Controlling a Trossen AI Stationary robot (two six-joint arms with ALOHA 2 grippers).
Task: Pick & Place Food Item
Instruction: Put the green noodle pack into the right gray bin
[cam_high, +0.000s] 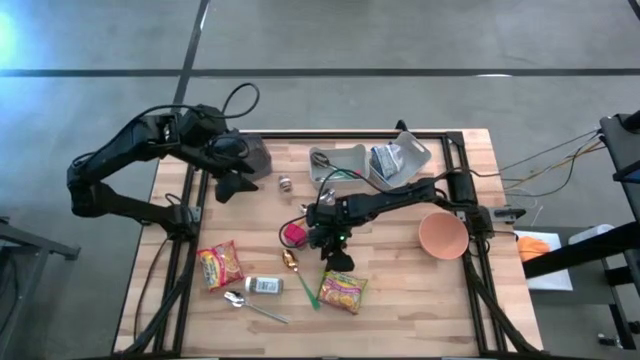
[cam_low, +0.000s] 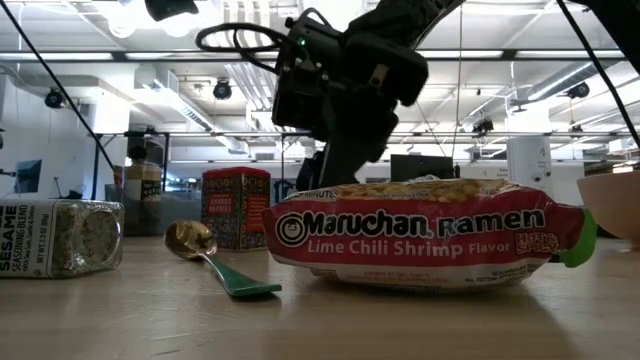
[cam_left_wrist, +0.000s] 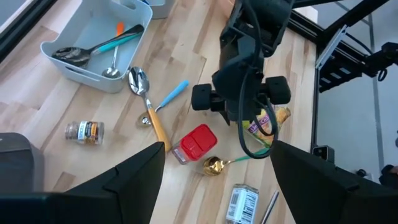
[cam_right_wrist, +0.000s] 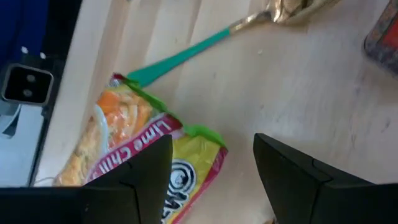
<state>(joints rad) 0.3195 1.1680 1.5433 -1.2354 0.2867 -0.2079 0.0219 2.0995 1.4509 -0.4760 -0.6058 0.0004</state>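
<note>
A Maruchan lime chili shrimp ramen packet (cam_high: 343, 290) (cam_low: 425, 232) lies flat on the wooden table near its front edge. My right gripper (cam_high: 335, 260) (cam_right_wrist: 214, 180) hangs open just above the packet's far end, and a corner of the packet (cam_right_wrist: 186, 155) shows between its fingers; I see no touch. A gold spoon with a green handle (cam_high: 300, 276) (cam_right_wrist: 186, 56) lies beside the packet. My left gripper (cam_high: 232, 185) (cam_left_wrist: 217, 149) stays open and raised over the table's far left, holding nothing.
A second ramen packet (cam_high: 220, 265), a sesame jar (cam_high: 264, 285) and a metal spoon (cam_high: 240, 300) lie at the front left. A red container (cam_high: 294, 234) sits mid-table, a peach bowl (cam_high: 443, 235) at the right, and a grey bin (cam_high: 340, 165) with utensils at the back.
</note>
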